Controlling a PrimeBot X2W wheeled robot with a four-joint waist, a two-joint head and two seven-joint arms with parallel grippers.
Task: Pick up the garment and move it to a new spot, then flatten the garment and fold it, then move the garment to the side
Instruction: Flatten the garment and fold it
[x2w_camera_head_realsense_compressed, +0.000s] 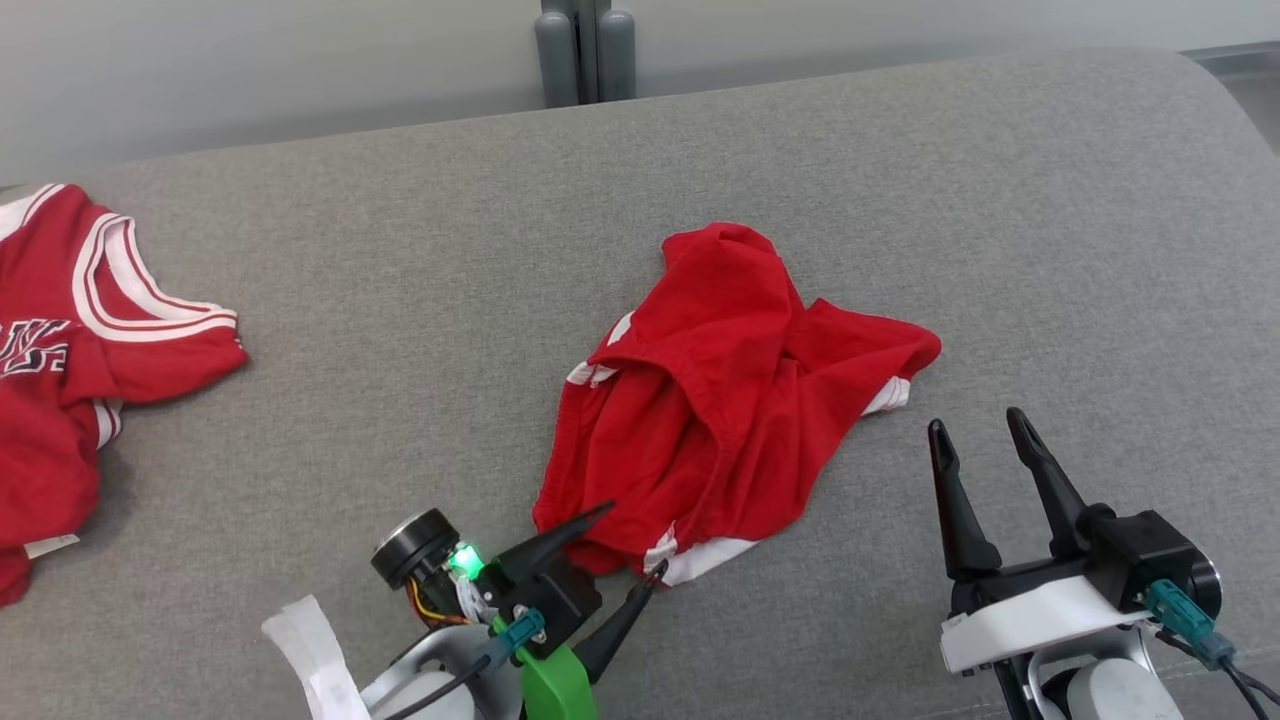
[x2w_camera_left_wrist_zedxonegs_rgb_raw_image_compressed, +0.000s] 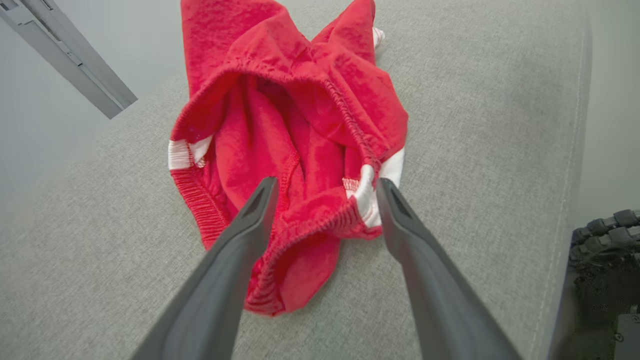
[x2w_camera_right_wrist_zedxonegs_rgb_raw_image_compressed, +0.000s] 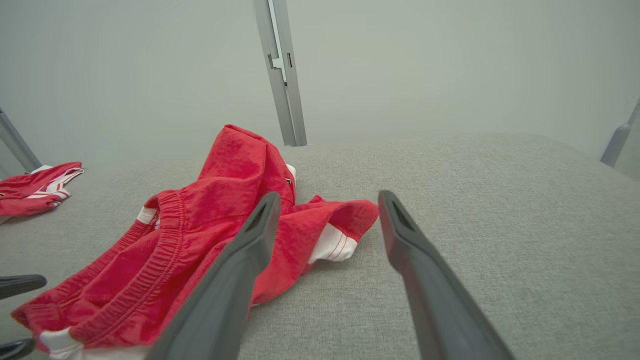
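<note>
The garment is a pair of red shorts (x2w_camera_head_realsense_compressed: 730, 400) with white side stripes, lying crumpled in the middle of the grey cushioned surface (x2w_camera_head_realsense_compressed: 400, 250). My left gripper (x2w_camera_head_realsense_compressed: 632, 540) is open at the shorts' near edge. In the left wrist view the elastic waistband (x2w_camera_left_wrist_zedxonegs_rgb_raw_image_compressed: 320, 225) lies between the spread fingers of the left gripper (x2w_camera_left_wrist_zedxonegs_rgb_raw_image_compressed: 327, 184), and I cannot tell whether they touch it. My right gripper (x2w_camera_head_realsense_compressed: 975, 422) stands open just right of the shorts, apart from them. The right wrist view shows the shorts (x2w_camera_right_wrist_zedxonegs_rgb_raw_image_compressed: 220, 215) left of the right gripper (x2w_camera_right_wrist_zedxonegs_rgb_raw_image_compressed: 328, 196).
A red jersey (x2w_camera_head_realsense_compressed: 70, 340) with white trim lies at the surface's far left, also in the right wrist view as the jersey (x2w_camera_right_wrist_zedxonegs_rgb_raw_image_compressed: 35, 185). A grey post (x2w_camera_head_realsense_compressed: 585, 50) stands behind the back edge. Bare grey fabric stretches to the right of the shorts.
</note>
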